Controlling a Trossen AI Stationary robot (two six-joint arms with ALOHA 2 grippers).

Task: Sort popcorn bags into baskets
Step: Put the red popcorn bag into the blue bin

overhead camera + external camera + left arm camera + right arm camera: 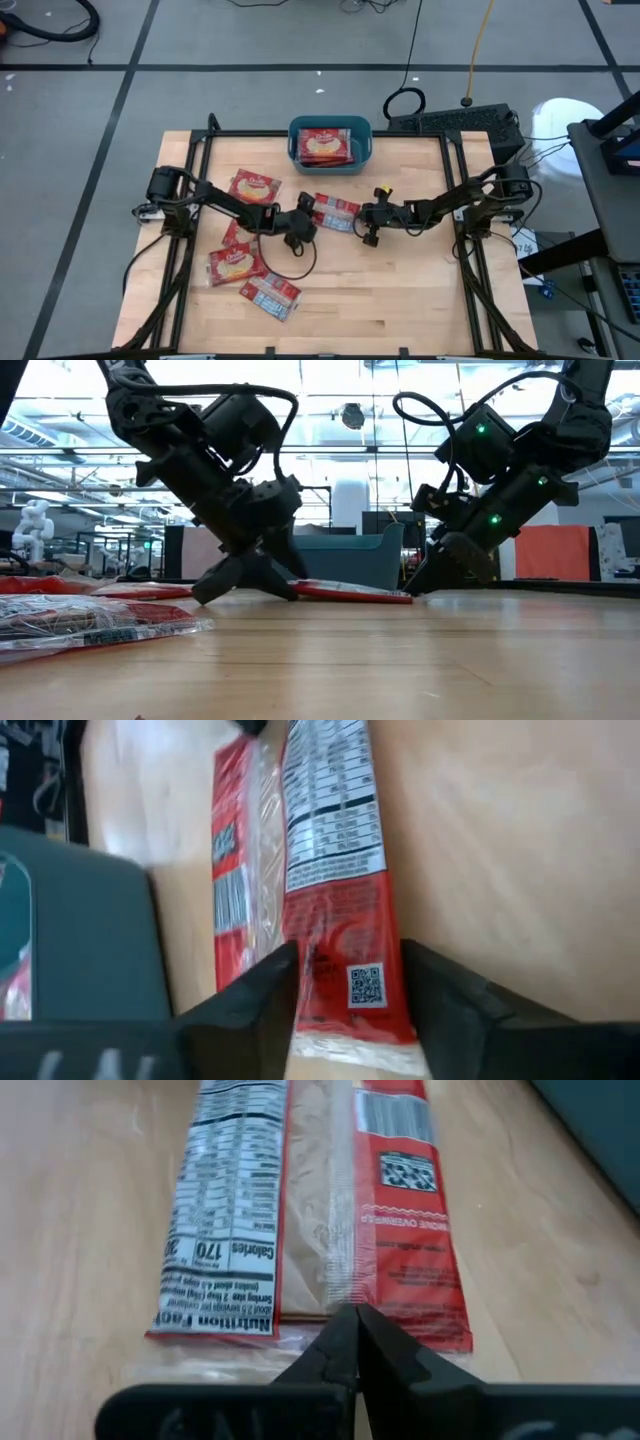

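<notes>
Lying back-up at the table's middle, one popcorn bag (333, 212) showed its nutrition panel and barcode, with both grippers at its two ends. The left gripper (348, 995) had its fingers (262, 1005) spread, one on each side of the bag's end by the QR code, the jaws not yet closed on it. The right gripper (354, 1342) had its fingers pressed together, tips meeting right at the clear sealed edge of the bag's opposite end — whether any film was caught between them I could not tell. In the low view the bag (352, 593) lay flat on the wood between the two tilted arms.

Behind it, at the table's far edge, stood the basket (331, 144), teal and low-walled, with at least one bag (325, 146) label-up inside.

To the left, more bags sat loose on the table (420, 300): one label-up (254, 187) beside the left arm, one (236, 264) nearer the front, and one back-up (271, 293) just beside that — a further red bag was partly hidden under the arm, well apart from the basket.

Beyond the table's far right corner a keyboard (460, 122) rested on the floor, a coiled cable (405, 102) beside it
</notes>
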